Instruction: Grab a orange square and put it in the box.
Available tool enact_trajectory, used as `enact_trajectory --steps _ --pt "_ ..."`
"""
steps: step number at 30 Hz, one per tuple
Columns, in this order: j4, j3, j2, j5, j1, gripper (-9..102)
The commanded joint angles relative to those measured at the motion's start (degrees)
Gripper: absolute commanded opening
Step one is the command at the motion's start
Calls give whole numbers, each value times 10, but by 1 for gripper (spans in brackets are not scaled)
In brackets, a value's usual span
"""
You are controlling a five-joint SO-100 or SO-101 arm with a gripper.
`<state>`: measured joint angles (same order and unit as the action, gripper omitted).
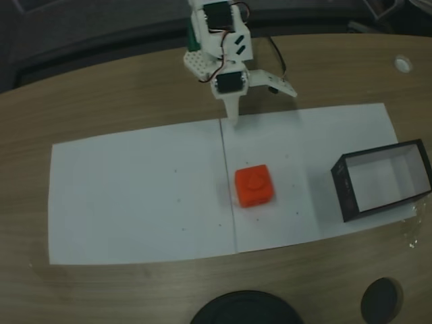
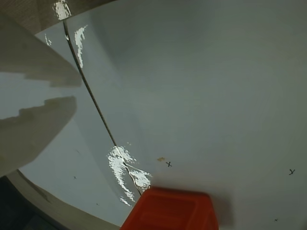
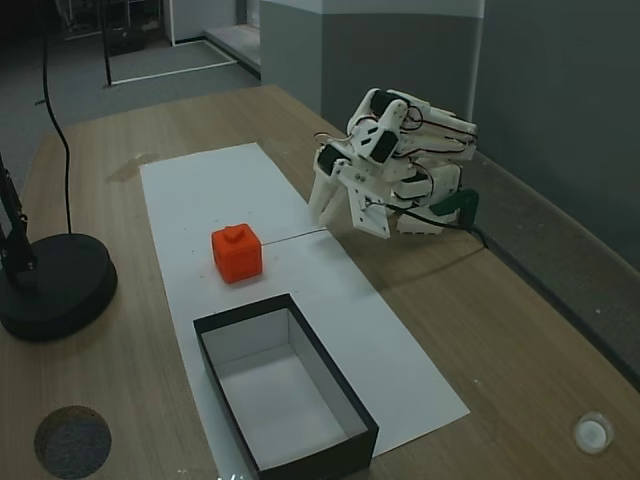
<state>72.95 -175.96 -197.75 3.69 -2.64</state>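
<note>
In a fixed view, the dark round base (image 1: 244,309) of a stand is sitting nearest the camera on the wooden tabletop (image 1: 121,88). Beyond it, two white paper sheets (image 1: 142,196) are lying side by side, meeting at a seam. The orange square (image 1: 254,185) is resting on the right-hand sheet just beside that seam, with nothing touching it. The box (image 1: 382,179) is standing well to its right at the paper's edge, open side up, its pale floor bare. Farther back, the white arm is folding low over the far edge of the paper, and its pincer (image 1: 260,98) is hanging open, one finger pointing down at the seam and the other splayed out to the right, well apart from the square. In the wrist view, the square's top edge (image 2: 170,210) is showing at the bottom, with a pale finger (image 2: 33,127) at the left.
</note>
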Motion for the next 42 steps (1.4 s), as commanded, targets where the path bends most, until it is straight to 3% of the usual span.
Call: enact_trajectory --steps 1,14,20,26,32,42 --pt "9 40 -14 2 -4 0" --pt "-12 41 -15 -1 -4 1" --pt "-124 83 -15 -40 -4 23" --pt "-125 200 1 -52 3 26" --pt "-100 311 191 -53 -2 34" --pt "-54 582 668 -35 -34 34"
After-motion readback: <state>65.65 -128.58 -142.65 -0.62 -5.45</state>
